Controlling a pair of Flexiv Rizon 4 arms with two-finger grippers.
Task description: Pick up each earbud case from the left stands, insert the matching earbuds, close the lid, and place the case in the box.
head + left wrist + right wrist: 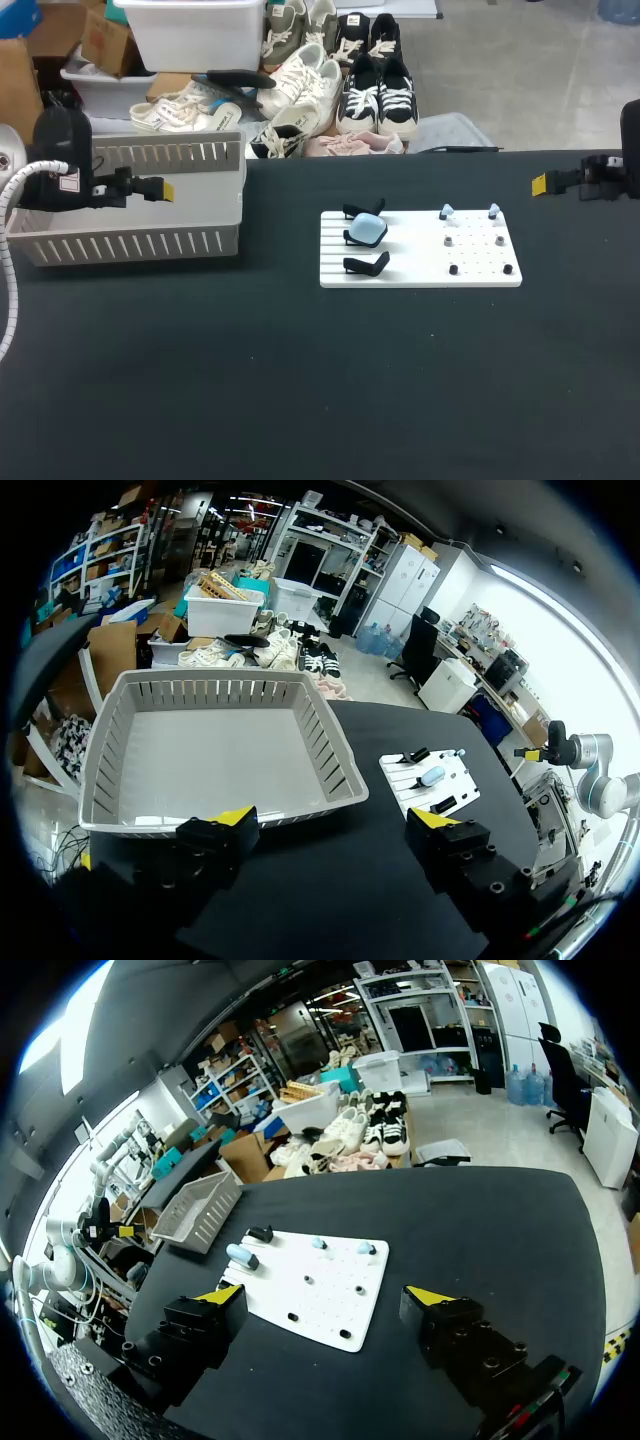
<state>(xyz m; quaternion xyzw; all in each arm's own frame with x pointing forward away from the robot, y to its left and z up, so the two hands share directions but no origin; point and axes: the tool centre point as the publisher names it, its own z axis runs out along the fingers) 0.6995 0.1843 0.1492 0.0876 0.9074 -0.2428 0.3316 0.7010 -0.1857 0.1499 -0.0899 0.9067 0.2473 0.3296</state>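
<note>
Centrally, white board [420, 262] on table [300, 400]. Board's left side: front black stand [365, 264], blue earbud case [367, 231] behind it, rear black stand [362, 208]. Two pale earbuds [447, 212] at board's far edge. Grey box [130, 240] left of board, apart. Left tool [335, 820] by box, fingers spread, empty. Right tool [325, 1295] right of board, well apart, spread, empty.

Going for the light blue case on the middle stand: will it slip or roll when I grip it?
The case looks rounded and smooth, so it may slip unless squeezed squarely. It is small, so probably light. It seems only to rest on its black stand, so a sideways nudge could knock it onto the white board.
</note>
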